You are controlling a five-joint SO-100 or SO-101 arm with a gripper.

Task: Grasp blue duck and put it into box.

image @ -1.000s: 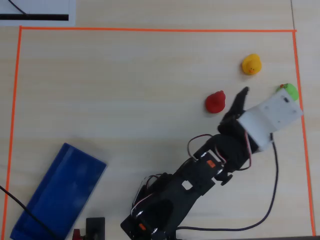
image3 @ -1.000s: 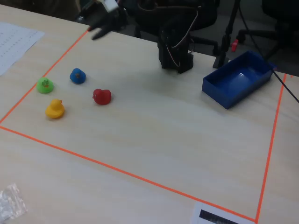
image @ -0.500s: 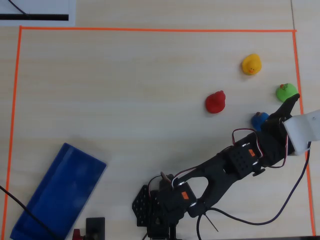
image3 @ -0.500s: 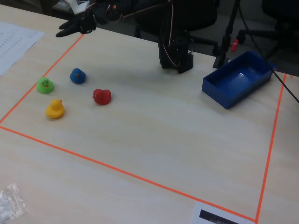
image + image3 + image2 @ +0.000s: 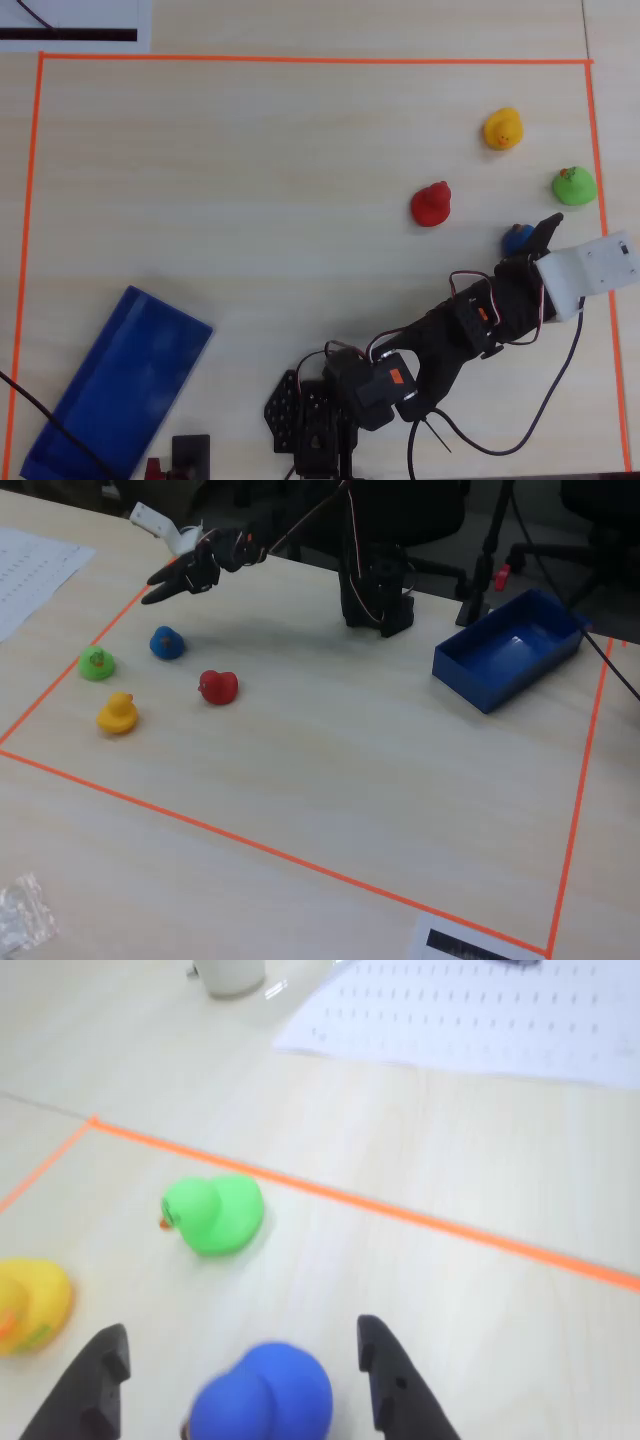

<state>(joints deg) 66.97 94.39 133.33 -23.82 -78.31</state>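
The blue duck (image 5: 265, 1395) sits on the pale table below my two black fingers, low in the wrist view and not touched by either. My gripper (image 5: 240, 1327) is part open and empty, with the jaws above the duck. In the overhead view the gripper (image 5: 537, 235) reaches over the blue duck (image 5: 515, 240) at the right, partly hiding it. In the fixed view the gripper (image 5: 158, 590) hangs above and behind the blue duck (image 5: 166, 643). The blue box (image 5: 115, 385) lies far off at the lower left; it also shows in the fixed view (image 5: 510, 650).
A green duck (image 5: 213, 1213), a yellow duck (image 5: 30, 1305) and a red duck (image 5: 431, 204) stand close around the blue one. Orange tape (image 5: 300, 60) frames the work area. Printed paper (image 5: 480, 1010) lies beyond the tape.
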